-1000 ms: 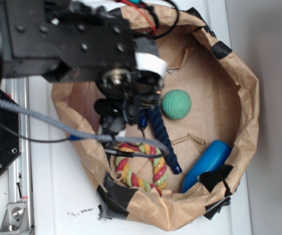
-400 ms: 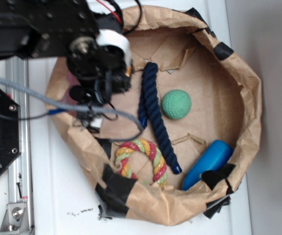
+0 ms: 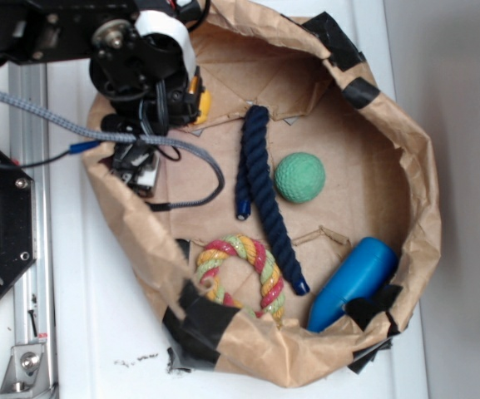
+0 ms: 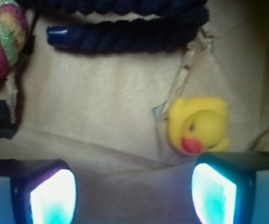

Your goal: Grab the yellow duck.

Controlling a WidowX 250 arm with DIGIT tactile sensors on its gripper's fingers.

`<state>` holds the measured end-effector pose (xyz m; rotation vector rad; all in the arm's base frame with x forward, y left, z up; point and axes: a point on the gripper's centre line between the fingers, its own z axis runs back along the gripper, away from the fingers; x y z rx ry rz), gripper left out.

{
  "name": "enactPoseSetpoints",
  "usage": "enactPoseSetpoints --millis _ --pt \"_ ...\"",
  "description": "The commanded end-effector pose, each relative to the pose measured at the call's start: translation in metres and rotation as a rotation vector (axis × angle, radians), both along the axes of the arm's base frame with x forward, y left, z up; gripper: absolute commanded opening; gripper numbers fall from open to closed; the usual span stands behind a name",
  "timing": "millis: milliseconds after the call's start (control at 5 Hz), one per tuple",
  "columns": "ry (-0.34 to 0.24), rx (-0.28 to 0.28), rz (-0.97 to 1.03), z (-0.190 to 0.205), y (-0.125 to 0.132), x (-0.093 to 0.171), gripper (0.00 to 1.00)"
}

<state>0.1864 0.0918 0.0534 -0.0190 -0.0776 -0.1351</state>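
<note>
The yellow duck (image 4: 198, 124), glossy with a red beak and dark eye, lies on the brown paper floor just ahead of my right finger in the wrist view. In the exterior view only a sliver of the duck (image 3: 200, 101) shows beside the arm at the bin's upper left. My gripper (image 4: 133, 196) is open and empty, its two fingers wide apart with bare paper between them. In the exterior view the gripper (image 3: 140, 162) sits over the bin's left rim.
A paper-lined bin (image 3: 406, 158) holds a dark blue rope (image 3: 260, 187), a green ball (image 3: 299, 177), a blue oblong toy (image 3: 352, 281) and a yellow-pink-green rope ring (image 3: 240, 274). The rope (image 4: 125, 35) and ring (image 4: 3, 39) lie beyond the duck. A metal rail (image 3: 23, 332) runs at left.
The arm has moved up and to the left, off the bin's middle to its upper left rim, uncovering the blue rope. The duck's yellow edge now shows beside the gripper.
</note>
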Motion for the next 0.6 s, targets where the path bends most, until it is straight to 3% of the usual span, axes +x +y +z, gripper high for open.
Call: enactPoseSetpoints --millis 0,400 --pt "-0.084 0.083 -0.003 0.008 0.021 0.027 1.00" --pt "-0.073 0.081 -0.014 0.001 0.016 0.039 1.00"
